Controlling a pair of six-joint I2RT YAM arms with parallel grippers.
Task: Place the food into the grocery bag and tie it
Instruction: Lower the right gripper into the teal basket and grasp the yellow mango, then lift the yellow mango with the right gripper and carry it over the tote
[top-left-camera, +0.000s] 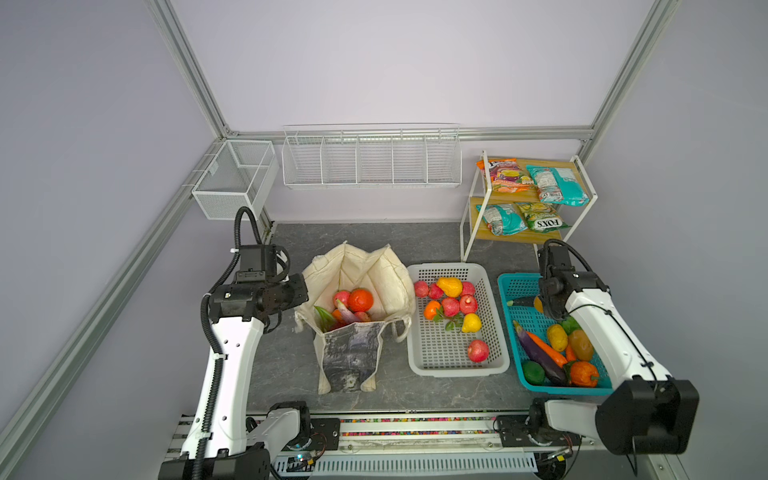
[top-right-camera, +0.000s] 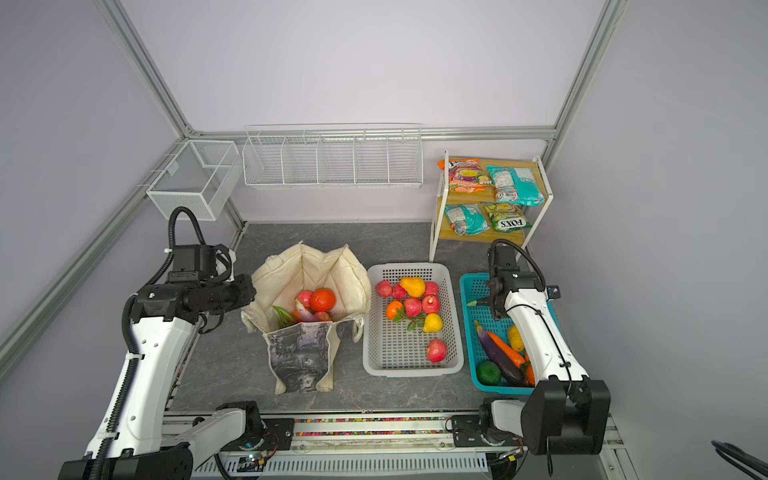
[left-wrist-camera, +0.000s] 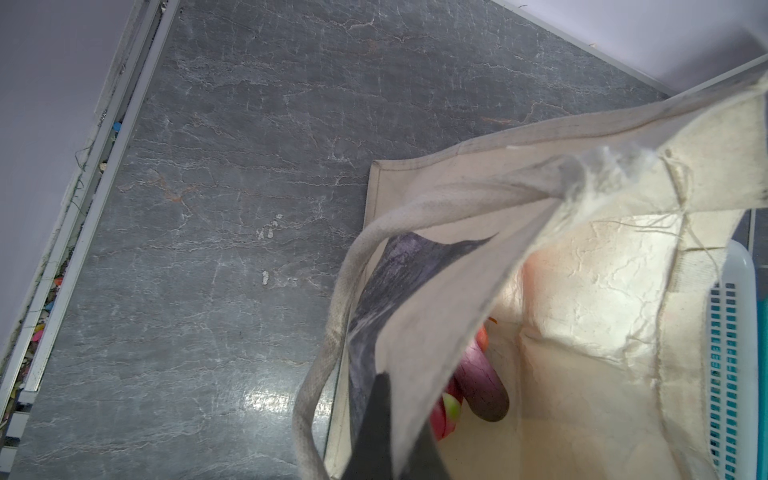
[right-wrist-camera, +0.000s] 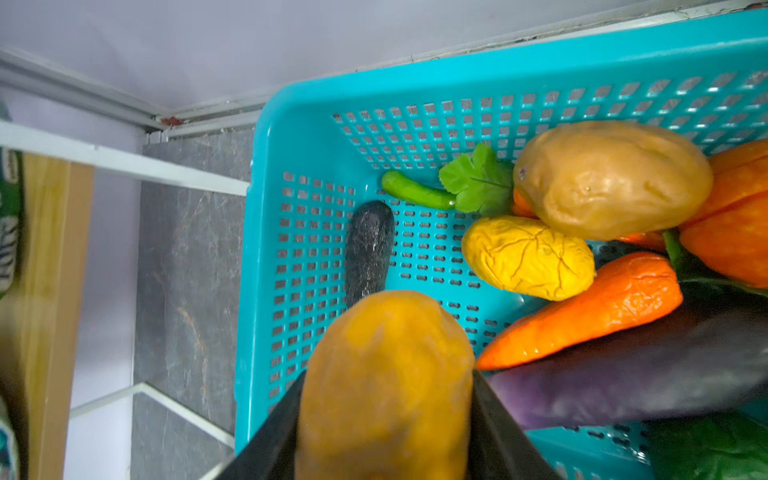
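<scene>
The cream grocery bag (top-left-camera: 386, 282) stands open left of centre, print panel facing front. Inside lie an orange-red fruit (top-left-camera: 360, 300), a pink fruit (top-left-camera: 341, 297) and a purple eggplant (left-wrist-camera: 482, 386). My left gripper (top-left-camera: 305, 291) is at the bag's left rim and, in the left wrist view, my left gripper (left-wrist-camera: 399, 436) is shut on the rim cloth. My right gripper (right-wrist-camera: 388, 374) hangs over the far end of the teal basket (right-wrist-camera: 299, 137), shut on a yellow-orange potato-like food (right-wrist-camera: 384, 395). That food (top-left-camera: 538, 304) barely shows beside the wrist in a top view.
A white basket (top-left-camera: 457, 365) with red, orange and yellow fruit sits between bag and teal basket (top-left-camera: 509, 286). The teal one holds a carrot (right-wrist-camera: 582, 316), potato (right-wrist-camera: 611, 178), eggplant and dark cucumber (right-wrist-camera: 370, 249). A shelf (top-left-camera: 469, 224) at back right carries snack packets, teal ones (top-left-camera: 557, 185) among them.
</scene>
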